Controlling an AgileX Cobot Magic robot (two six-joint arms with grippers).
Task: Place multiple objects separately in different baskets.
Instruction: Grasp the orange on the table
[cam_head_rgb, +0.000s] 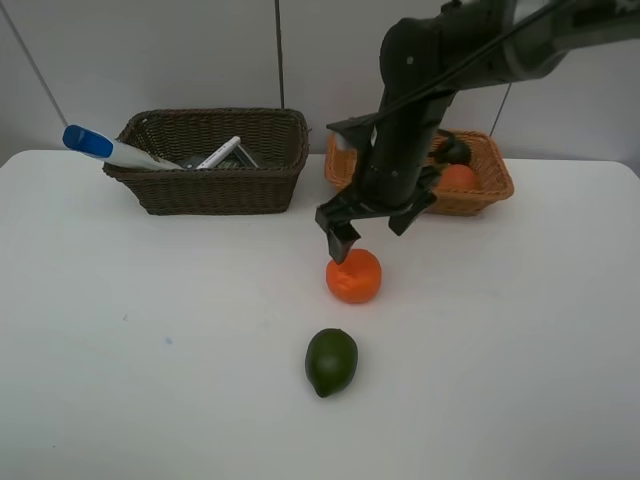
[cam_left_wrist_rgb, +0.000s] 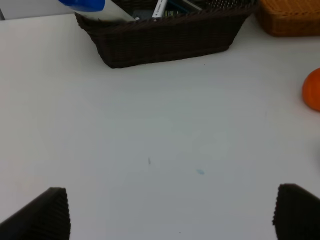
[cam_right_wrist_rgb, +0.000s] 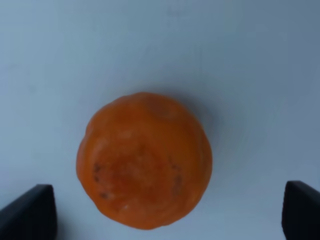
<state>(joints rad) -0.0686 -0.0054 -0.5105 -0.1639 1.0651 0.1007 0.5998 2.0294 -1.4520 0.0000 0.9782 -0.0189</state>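
White tabletop (cam_head_rgb: 150, 330) carries two wicker baskets: one dark brown basket (cam_head_rgb: 215, 190) at 11 o'clock, one light orange-tan basket (cam_head_rgb: 480, 195) at 1 o'clock. One bumpy orange (cam_head_rgb: 353, 277) sits at centre, with one green lime (cam_head_rgb: 331, 361) at its 6 o'clock. Over the orange, the right pincer (cam_head_rgb: 372, 232) hangs spread apart; the left pincer (cam_left_wrist_rgb: 170, 215) is also spread apart.

Legible text: none in any of the 3 views.
Marker (cam_head_rgb: 219, 153): dark specks on the white barrel, possibly print, too small to read.
Marker, left wrist view (cam_left_wrist_rgb: 159, 7): the same dark specks, blurred, unreadable.
Basket (cam_left_wrist_rgb: 165, 42) contents beside the marker: blue-green patches that may be a label, cut off by the frame edge, illegible.
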